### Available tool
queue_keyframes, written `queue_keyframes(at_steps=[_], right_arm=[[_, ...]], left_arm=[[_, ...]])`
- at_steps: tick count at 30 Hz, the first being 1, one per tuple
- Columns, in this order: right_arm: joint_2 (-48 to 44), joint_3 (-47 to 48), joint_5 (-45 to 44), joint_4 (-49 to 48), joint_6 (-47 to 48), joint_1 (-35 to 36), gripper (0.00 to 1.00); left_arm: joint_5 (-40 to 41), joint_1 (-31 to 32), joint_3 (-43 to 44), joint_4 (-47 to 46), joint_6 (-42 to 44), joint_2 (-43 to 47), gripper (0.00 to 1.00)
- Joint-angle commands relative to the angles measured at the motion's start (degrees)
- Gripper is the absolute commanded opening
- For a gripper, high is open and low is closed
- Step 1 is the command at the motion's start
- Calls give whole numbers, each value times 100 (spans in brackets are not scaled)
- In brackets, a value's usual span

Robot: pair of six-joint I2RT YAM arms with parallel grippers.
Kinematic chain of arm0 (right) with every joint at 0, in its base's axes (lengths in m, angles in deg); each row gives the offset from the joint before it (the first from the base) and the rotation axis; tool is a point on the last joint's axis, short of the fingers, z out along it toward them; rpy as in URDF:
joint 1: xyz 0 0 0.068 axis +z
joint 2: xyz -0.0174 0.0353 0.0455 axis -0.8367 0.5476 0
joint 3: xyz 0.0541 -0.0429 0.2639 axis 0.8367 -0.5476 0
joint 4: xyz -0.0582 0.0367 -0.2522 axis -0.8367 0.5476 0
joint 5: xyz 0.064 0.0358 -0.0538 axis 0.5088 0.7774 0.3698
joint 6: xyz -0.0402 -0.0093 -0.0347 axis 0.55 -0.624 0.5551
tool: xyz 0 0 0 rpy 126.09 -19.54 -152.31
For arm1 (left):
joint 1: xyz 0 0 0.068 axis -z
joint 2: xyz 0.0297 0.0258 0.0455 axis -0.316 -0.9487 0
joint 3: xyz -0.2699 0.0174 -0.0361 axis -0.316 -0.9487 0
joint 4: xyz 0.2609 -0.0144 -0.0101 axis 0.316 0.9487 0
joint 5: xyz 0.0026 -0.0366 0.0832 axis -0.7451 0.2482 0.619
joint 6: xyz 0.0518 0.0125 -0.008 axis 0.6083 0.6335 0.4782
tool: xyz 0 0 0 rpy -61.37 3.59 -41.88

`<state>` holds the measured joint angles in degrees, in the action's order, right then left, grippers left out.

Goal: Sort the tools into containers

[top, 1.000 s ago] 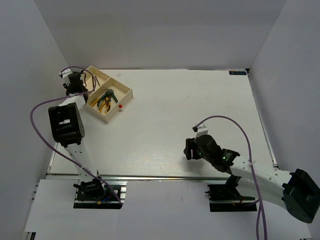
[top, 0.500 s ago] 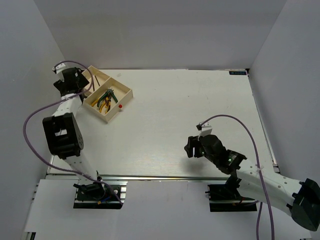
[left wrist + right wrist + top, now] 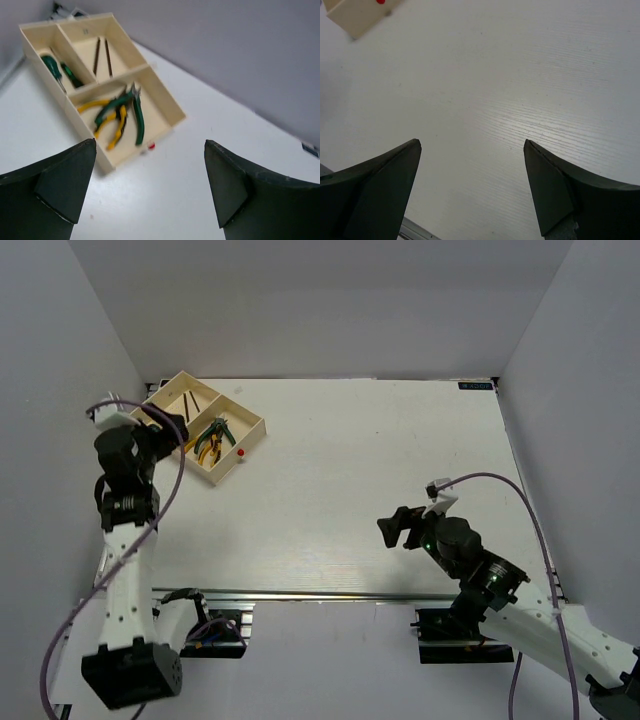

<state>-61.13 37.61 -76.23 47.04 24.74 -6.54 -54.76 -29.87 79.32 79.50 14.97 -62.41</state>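
Note:
The cream divided tray [image 3: 226,396] sits at the table's far left. In the left wrist view its compartments [image 3: 165,102] hold green-handled screwdrivers [image 3: 56,71], two dark hex keys [image 3: 101,55], and yellow-handled pliers [image 3: 113,126] crossed with green-handled pliers [image 3: 134,111]. From above, the pliers [image 3: 210,438] and hex keys [image 3: 190,402] show. My left gripper [image 3: 168,430] [image 3: 150,144] hangs open and empty just near-left of the tray. My right gripper [image 3: 395,530] [image 3: 472,142] stands open over bare table at the near right, nothing between its fingers.
A tiny red knob [image 3: 241,452] [image 3: 151,146] sits on the outside of the tray's near wall. A corner of the tray [image 3: 360,17] shows at the top left of the right wrist view. White walls close in the table on three sides.
The left arm has risen, and its jaws have spread wide. The right arm has risen and opened further.

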Motion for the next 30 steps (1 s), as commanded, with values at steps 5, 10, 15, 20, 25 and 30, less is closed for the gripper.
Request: queue_keyframes(at_steps=[5,10,15,20,25,30], right_arm=[[-439,-174,-266,73,-223,10,89],[-457,-262,-476,205,-355,10,89],[-544,-402,-565,345,-504,1,89],[-896,-631,-687,354,-531,10,89],[-1212,-701,-776,389,-522,10,89],[-1467,-754,-758,425,-487,10,89]], left_arm=[[-1056,37,-1794,967,-79,1375,98],[-1514,37,-2041,1090,-70,1833,98],[-1452,37,-1936,1688,98,1982,98],[-1645,37,-2129,1522,-112,2010,98],[-2015,-16,-2279,1336,-193,1904,98],[-1927,-16,-2130,1494,-114,1869,98]])
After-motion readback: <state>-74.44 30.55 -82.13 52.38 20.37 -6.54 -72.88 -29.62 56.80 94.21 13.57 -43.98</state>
